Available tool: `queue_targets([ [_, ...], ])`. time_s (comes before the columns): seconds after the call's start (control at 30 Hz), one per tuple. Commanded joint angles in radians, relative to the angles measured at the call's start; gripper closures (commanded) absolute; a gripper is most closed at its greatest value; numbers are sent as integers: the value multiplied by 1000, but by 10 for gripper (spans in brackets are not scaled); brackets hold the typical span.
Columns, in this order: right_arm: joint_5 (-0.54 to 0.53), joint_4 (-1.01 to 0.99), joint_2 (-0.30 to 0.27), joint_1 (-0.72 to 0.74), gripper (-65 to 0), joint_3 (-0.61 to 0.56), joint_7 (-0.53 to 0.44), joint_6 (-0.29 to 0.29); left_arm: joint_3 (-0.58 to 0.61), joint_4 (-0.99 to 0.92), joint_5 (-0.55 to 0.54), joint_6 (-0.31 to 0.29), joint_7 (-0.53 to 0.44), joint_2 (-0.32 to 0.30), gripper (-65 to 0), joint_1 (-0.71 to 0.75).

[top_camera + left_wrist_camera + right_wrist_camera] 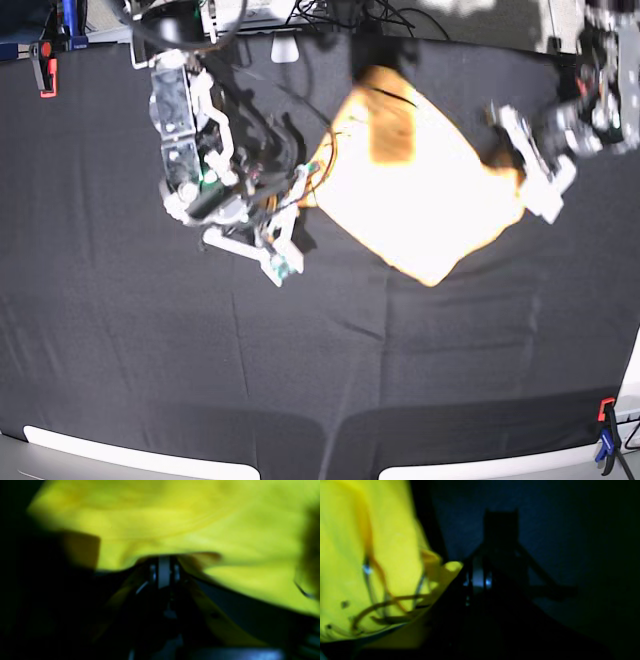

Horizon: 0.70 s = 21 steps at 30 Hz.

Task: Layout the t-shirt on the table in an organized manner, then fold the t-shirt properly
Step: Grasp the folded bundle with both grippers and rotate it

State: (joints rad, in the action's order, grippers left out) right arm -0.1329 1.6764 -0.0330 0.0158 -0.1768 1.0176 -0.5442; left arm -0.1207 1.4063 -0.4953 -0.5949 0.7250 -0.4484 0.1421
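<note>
Black-clothed table [300, 400]; pale yellow-orange t-shirt [420, 200] spread a little right of centre; left gripper [520, 172] and right gripper [305, 185] each pinched closed on opposite shirt edges.

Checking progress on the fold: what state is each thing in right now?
t-shirt: held up between both arms, partly bunched, not laid flat.
left gripper: shut on the t-shirt's edge.
right gripper: shut, at the t-shirt's other edge.
table: covered in black cloth, wrinkled.
</note>
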Motion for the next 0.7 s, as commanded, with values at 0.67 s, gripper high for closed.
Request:
queue_targets([
  [0.67,133,78,3,-171,0,-237,-98,82,-10,-11,1,103,-73,-23,0,-98],
])
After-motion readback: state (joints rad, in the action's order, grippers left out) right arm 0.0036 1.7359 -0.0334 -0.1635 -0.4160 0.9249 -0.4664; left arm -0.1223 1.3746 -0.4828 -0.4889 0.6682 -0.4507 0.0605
